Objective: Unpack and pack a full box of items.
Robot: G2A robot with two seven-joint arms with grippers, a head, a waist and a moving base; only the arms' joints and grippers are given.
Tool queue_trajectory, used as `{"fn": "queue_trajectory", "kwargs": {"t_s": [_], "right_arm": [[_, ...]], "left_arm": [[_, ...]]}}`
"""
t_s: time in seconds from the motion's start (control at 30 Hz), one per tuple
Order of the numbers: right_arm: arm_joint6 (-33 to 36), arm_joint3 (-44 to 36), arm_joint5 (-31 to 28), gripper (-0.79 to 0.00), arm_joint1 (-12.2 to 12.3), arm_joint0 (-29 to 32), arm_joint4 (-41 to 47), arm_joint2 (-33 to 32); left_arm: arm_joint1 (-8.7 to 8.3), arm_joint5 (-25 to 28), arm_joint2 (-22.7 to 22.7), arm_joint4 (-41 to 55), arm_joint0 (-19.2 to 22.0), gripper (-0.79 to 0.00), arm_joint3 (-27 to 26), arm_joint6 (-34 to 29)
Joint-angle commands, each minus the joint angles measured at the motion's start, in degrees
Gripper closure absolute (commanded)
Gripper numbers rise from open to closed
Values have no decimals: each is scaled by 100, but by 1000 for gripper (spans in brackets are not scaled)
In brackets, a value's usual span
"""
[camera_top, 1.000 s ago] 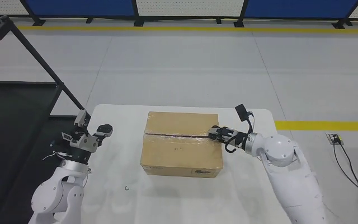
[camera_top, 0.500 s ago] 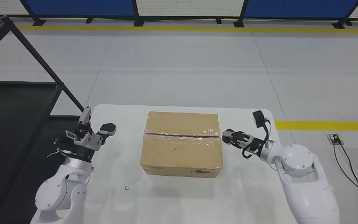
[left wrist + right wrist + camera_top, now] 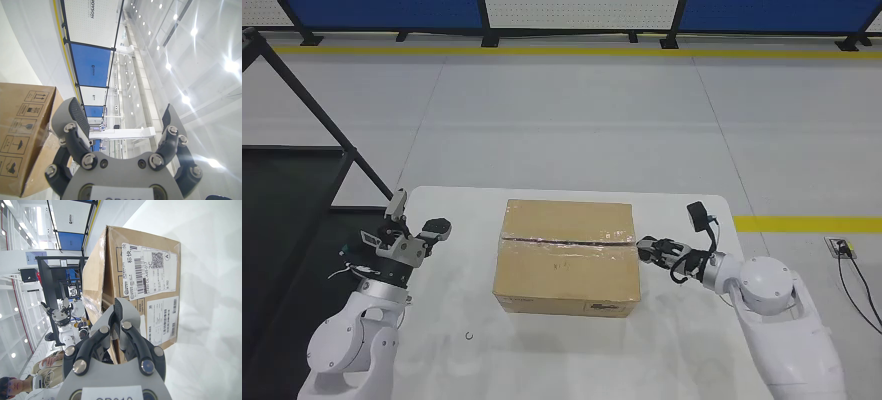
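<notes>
Brown cardboard box [image 3: 567, 260], flaps taped shut, contents hidden, sits mid white table [image 3: 442, 330]. Right gripper [image 3: 645, 247] at box's right edge by the seam, fingers pressed together; whether tape is pinched is unclear. Left gripper [image 3: 414, 222] spread wide, left of box, well apart.
</notes>
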State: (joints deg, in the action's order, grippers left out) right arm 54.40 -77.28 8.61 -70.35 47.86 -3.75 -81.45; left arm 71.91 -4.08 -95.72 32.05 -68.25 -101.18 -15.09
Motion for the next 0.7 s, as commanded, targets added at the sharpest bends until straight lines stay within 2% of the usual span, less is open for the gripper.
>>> {"fn": "queue_trajectory", "kwargs": {"t_s": [0.0, 0.47, 0.67], "right_arm": [[-7, 48, -3, 0, 3, -45, 20, 44], [-84, 211, 20, 0, 49, -191, 121, 210], [-363, 103, -78, 0, 119, -52, 290, -125]], "left_arm": [[-3, -3, 2, -1, 5, -785, 6, 6], [-21, -23, 14, 32, 52, -785, 60, 4], [-29, -66, 47, 22, 113, -785, 104, 0]]}}
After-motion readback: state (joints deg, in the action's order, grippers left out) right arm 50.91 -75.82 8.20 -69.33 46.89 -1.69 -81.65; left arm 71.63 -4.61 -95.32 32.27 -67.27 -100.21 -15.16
